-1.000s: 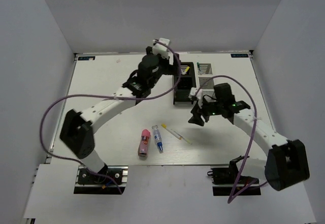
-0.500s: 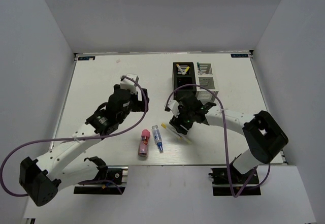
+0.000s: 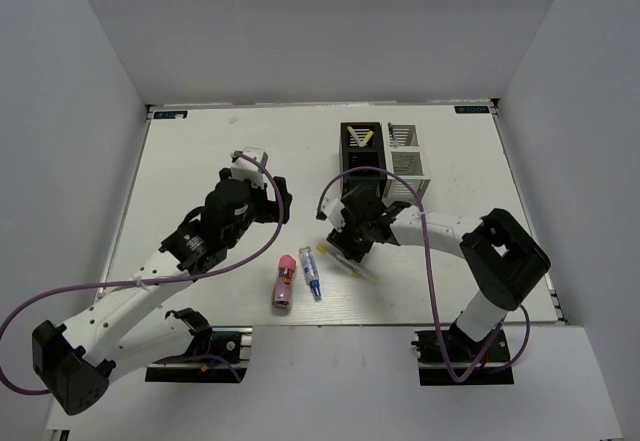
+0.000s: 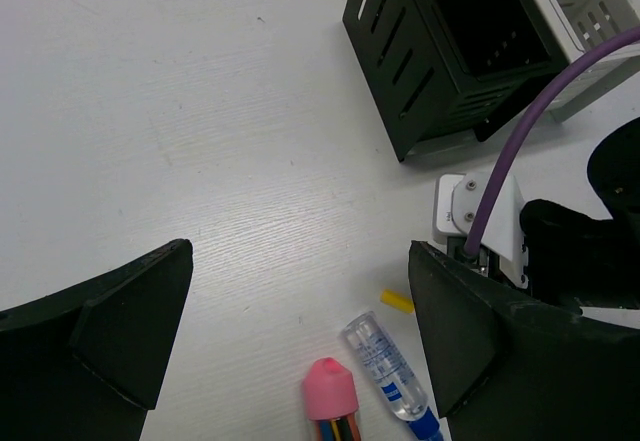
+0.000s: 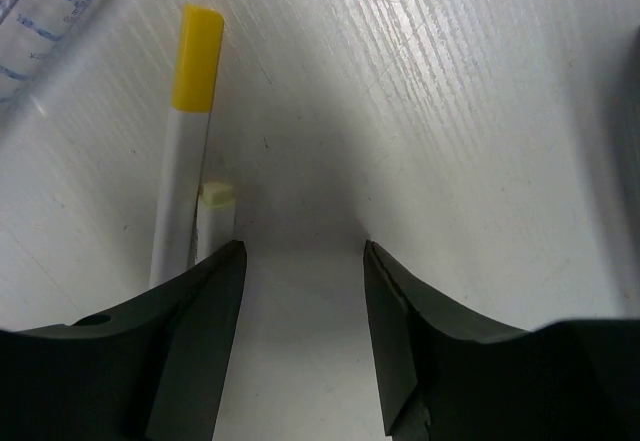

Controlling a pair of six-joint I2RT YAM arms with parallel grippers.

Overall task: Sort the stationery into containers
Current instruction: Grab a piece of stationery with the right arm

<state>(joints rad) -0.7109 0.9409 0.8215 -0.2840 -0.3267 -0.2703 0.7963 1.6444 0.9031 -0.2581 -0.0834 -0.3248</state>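
Hovering low over the table (image 3: 200, 161) with the right gripper (image 5: 300, 256), jaws partly spread and only bare tabletop between them. Lying just outside one finger, not yet gripped: two loose pens (image 5: 185, 161) with yellow ends. Hanging wide open and empty further left, facing the table's middle: the left gripper (image 4: 300, 291).

Sorted already, by the look of it: yellow-ended pens (image 3: 358, 138) standing in the black box (image 3: 360, 166), and something green (image 3: 391, 131), too small to name, in the white box (image 3: 408, 161) right beside it.

Left out near the front edge: the two loose pens, a pink tube (image 3: 284, 281) and a clear tube (image 3: 311, 273) with a blue tip, close together. Perhaps halfway through, at a guess, with four pickups to go.
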